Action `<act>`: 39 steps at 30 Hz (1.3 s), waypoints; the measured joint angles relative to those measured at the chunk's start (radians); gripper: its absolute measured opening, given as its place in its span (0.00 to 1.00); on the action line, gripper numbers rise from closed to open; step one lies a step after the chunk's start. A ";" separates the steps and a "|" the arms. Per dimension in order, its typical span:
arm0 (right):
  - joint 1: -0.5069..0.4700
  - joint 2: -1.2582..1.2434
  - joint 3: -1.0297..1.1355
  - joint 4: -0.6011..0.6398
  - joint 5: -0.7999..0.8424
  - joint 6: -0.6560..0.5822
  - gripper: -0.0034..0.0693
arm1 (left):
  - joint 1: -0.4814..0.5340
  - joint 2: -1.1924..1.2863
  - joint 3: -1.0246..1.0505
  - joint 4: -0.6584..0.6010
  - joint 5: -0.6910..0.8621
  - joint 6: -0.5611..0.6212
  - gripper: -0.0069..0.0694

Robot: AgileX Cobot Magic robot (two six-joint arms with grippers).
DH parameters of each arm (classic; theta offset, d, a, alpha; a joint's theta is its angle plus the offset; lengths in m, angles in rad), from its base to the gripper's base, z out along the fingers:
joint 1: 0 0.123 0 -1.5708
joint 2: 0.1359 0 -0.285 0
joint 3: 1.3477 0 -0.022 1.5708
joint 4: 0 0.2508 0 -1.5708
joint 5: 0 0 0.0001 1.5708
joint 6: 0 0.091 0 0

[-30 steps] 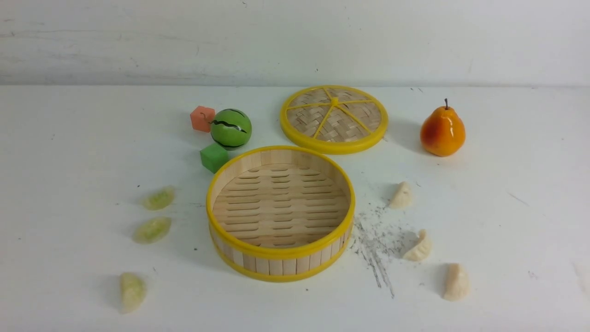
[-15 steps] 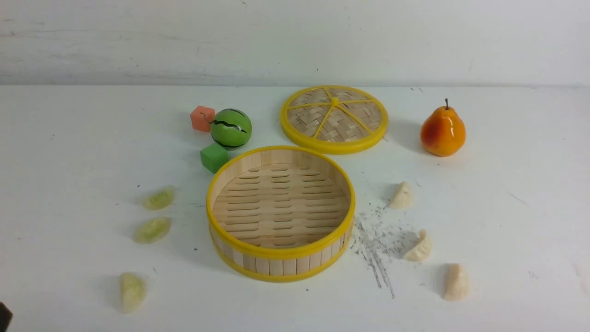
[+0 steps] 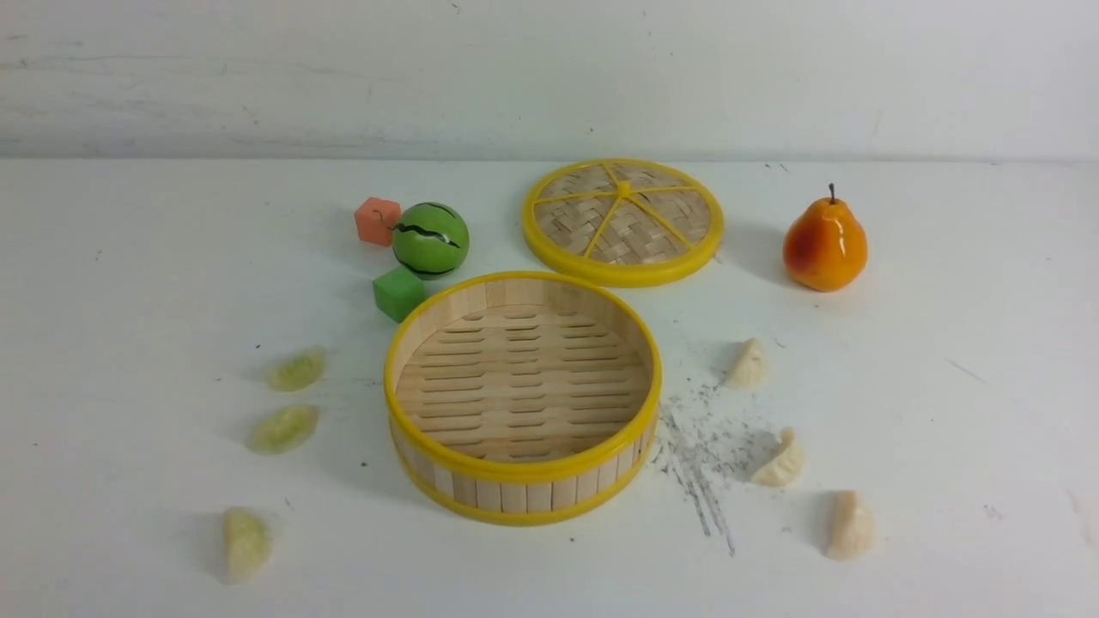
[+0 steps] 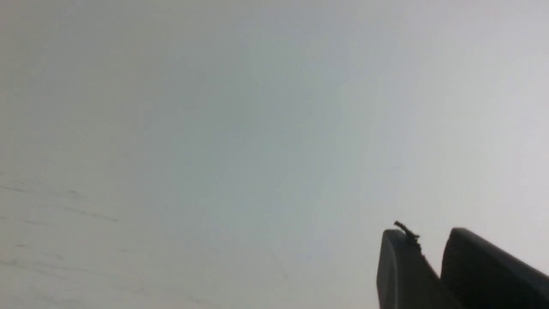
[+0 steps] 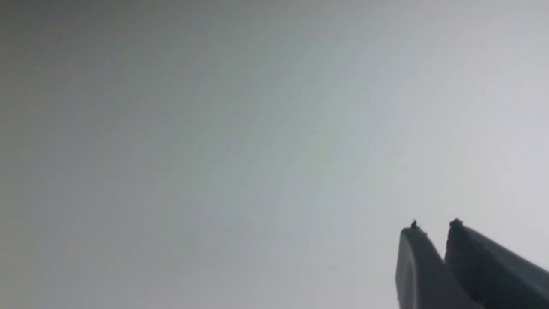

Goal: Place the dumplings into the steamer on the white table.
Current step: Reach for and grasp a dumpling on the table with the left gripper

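The steamer (image 3: 522, 399) stands empty in the middle of the white table (image 3: 129, 283). Three pale green dumplings (image 3: 296, 369) (image 3: 283, 429) (image 3: 246, 542) lie left of it. Three cream-white dumplings (image 3: 747, 365) (image 3: 781, 461) (image 3: 850, 525) lie to its right. Neither gripper shows in the front view. In the left wrist view my left gripper (image 4: 431, 238) has its dark fingertips a little apart against the white wall, holding nothing. My right gripper (image 5: 434, 226) looks the same in its wrist view, with a narrower gap and nothing held.
The flat woven lid (image 3: 622, 221) lies behind the steamer. An orange cube (image 3: 377, 221), a watermelon ball (image 3: 430, 239) and a green cube (image 3: 398, 293) sit at the steamer's back left. A pear (image 3: 824, 245) stands at the back right. Grey scuff marks (image 3: 700, 455) lie right of the steamer.
Half a second ago a dark part showed at the front view's lower left corner; it is out of view now. Nothing on the table has moved.
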 joint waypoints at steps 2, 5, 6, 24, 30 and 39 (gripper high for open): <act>0.000 0.000 -0.008 -0.001 0.002 0.058 0.20 | 0.000 0.000 0.000 -0.003 -0.082 -0.152 0.28; 0.000 0.000 -0.079 -0.004 0.113 0.077 0.16 | 0.000 0.000 -0.047 -0.006 -0.085 -0.279 0.28; 0.000 0.000 -0.122 -0.004 0.179 0.080 0.13 | 0.000 0.000 -0.090 -0.005 -0.045 -0.303 0.26; 0.000 0.462 -0.531 0.114 1.441 -0.098 0.04 | -0.018 0.578 -0.612 0.038 0.957 -0.212 0.07; 0.019 0.664 -0.531 0.514 1.674 -0.512 0.04 | -0.097 0.774 -0.671 -0.242 1.250 0.061 0.07; 0.101 0.872 -0.531 0.852 1.604 -0.945 0.04 | -0.142 1.098 -0.725 -0.584 1.386 0.465 0.07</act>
